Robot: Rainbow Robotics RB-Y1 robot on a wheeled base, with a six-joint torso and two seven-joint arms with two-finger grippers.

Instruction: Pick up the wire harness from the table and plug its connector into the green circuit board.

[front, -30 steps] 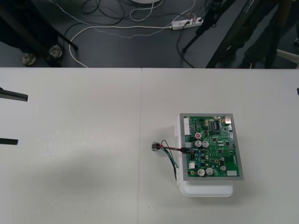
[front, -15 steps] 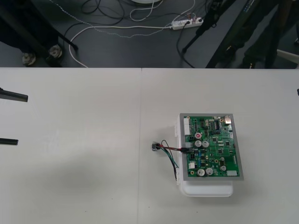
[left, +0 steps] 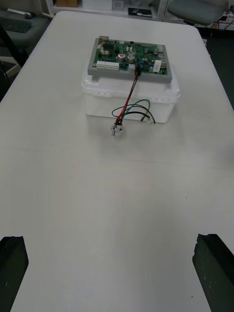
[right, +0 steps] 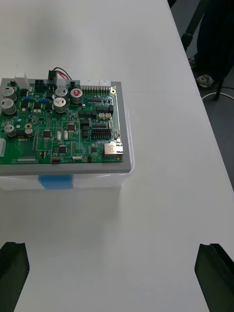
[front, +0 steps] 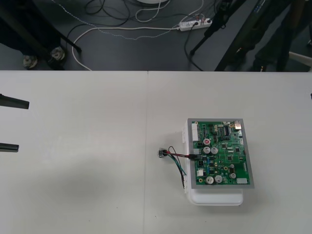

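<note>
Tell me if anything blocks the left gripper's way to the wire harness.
Nothing visible does: bare table lies between the open left gripper and the wire harness, whose plug appears seated in the green circuit board.

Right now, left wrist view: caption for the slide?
Open left gripper faces green circuit board on white base; wire harness plugged in, socket on the table.

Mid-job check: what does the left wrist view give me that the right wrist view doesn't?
Left wrist view: the harness wires drooping from the green circuit board past the white base to the metal socket lying on the table, with the left tool open. Right wrist view: blue tape on the base's wall, the right tool open. Both: the board on its base and the black plug at its edge, seemingly seated.
</note>
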